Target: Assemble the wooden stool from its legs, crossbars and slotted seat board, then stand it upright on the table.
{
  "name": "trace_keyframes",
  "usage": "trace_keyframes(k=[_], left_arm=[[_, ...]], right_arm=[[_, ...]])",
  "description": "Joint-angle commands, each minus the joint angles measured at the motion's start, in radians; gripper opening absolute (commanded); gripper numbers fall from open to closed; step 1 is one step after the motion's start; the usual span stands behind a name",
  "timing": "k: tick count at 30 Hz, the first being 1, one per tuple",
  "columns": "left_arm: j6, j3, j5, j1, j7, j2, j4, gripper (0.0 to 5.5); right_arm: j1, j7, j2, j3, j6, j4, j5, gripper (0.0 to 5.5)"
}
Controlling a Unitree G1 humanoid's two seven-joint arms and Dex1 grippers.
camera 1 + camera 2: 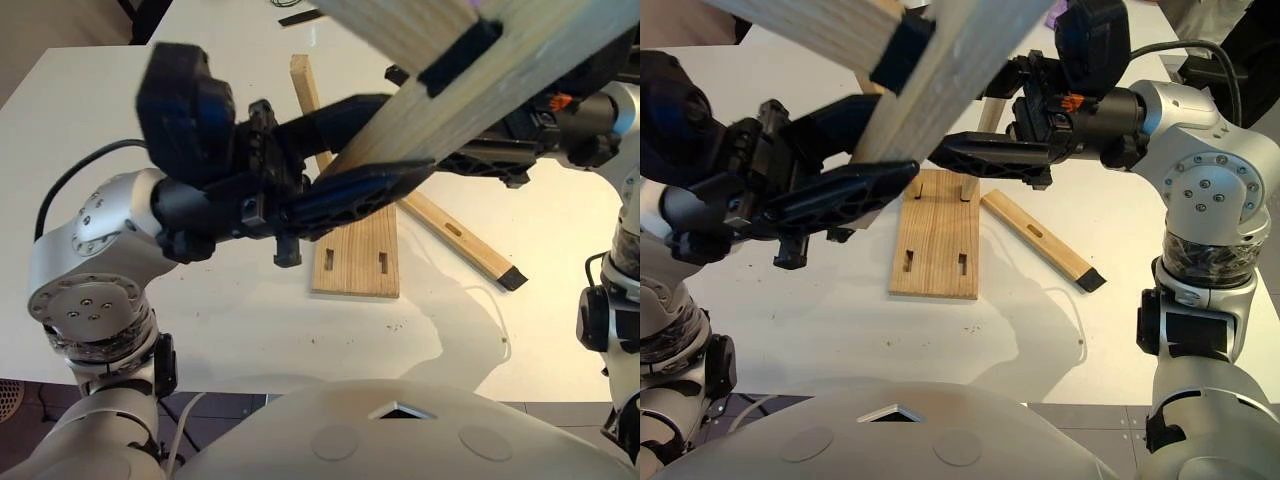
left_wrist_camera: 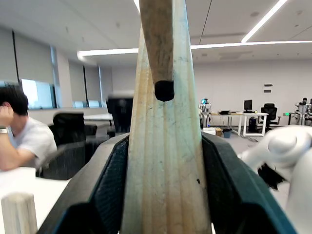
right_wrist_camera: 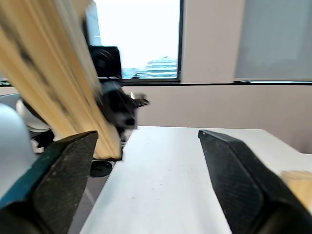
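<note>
Gripping tilted leg [image 1: 540,60], left tool [image 2: 165,146] aloft; right tool [image 3: 146,139] spread alongside.

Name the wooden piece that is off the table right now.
The long leg clamped in the left end effector is raised in the air; the slotted seat board and the black-tipped leg beside it lie flat on the table.

A black office chair [image 2: 72,127] stood in the room behind, under long light strips [image 2: 263,22] on the ceiling. A bright window [image 3: 141,34] was set in the pale wall [image 3: 214,105].
</note>
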Motion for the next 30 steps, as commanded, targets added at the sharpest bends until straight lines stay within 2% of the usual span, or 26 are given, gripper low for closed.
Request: trace_keyframes(k=[1, 10, 21, 30], left_arm=[[-0.026, -0.029, 0.028, 0.012, -0.02, 0.018, -0.002, 2.03], [-0.07, -0.01, 0.11, 0.039, -0.067, 0.083, 0.021, 2.03], [-0.104, -0.074, 0.263, 0.101, -0.143, 0.103, 0.039, 2.03], [-0.123, -0.095, 0.332, 0.126, -0.158, 0.105, 0.06, 2.03]], right_arm=[[-0.013, 0.056, -0.033, 0.008, 0.014, -0.016, -0.003, 3.76], [0.052, 0.091, -0.076, -0.007, 0.019, -0.018, -0.034, 3.76], [0.007, 0.077, -0.061, -0.02, 0.034, -0.023, 0.01, 3.76], [0.003, 0.094, -0.061, 0.0, 0.031, -0.033, 0.008, 2.4]])
